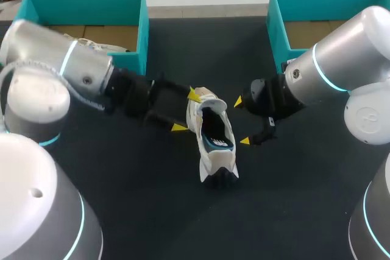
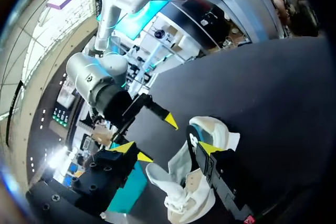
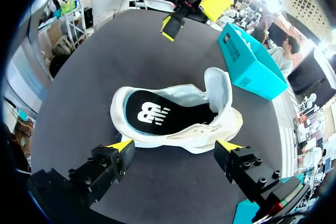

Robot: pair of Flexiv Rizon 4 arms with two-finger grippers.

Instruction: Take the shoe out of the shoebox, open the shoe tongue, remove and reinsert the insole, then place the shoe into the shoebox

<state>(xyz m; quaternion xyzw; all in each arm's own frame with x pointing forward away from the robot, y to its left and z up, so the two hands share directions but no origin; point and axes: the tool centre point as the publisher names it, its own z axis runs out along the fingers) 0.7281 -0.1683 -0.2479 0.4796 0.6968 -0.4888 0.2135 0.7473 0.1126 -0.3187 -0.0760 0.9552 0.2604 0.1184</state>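
A white shoe (image 1: 212, 141) lies on the dark table between my two grippers, with its black insole (image 3: 157, 114) showing inside. My left gripper (image 1: 186, 111) is open at the shoe's left side. One yellow tip rests by the raised tongue and the other stands just clear of the side. In the left wrist view the shoe (image 2: 181, 184) lies between the spread fingers of that gripper (image 2: 173, 151). My right gripper (image 1: 242, 121) is wide open just right of the shoe and holds nothing. In its own view the shoe (image 3: 173, 114) lies just ahead of the right gripper (image 3: 175, 144).
A teal shoebox (image 1: 85, 4) stands at the back left with something white (image 1: 100, 45) inside. A second teal box (image 1: 329, 1) stands at the back right. Dark tabletop (image 1: 183, 211) stretches in front of the shoe.
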